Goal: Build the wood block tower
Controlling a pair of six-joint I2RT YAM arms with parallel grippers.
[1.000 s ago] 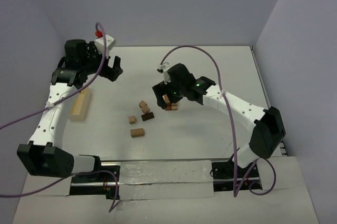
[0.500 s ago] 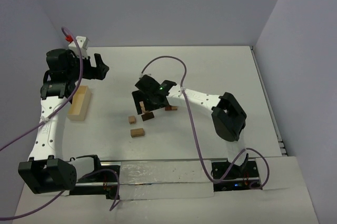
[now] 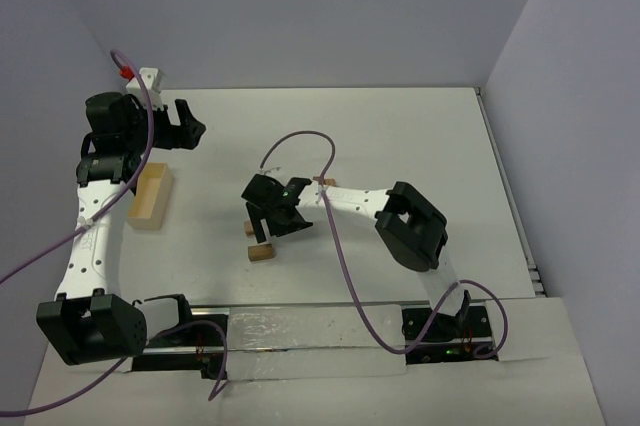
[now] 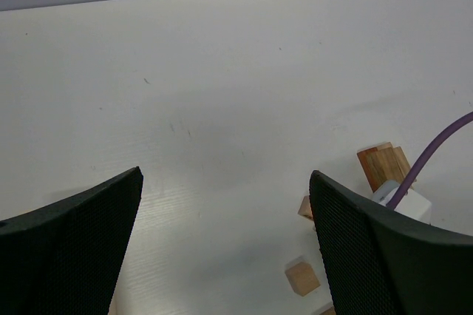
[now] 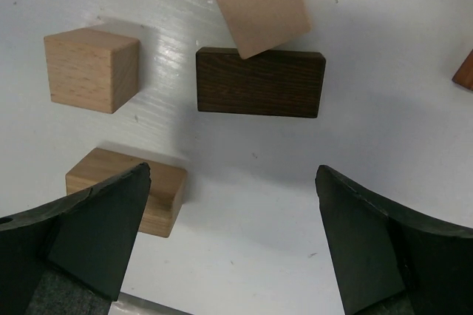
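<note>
White table (image 3: 420, 146) | right gripper (image 5: 230, 182) wide open, empty, near dark block (image 5: 260, 82) | left gripper (image 4: 225, 182) open, empty, far left | risk: fingers (image 5: 89, 241) nudging crowded tan blocks (image 5: 92, 69)

No readable text, label, brand, number or sign appears on anything in view.

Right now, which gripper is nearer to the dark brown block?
Right. The right gripper hovers above the dark brown block; the left gripper is far left, near the pale box.
</note>
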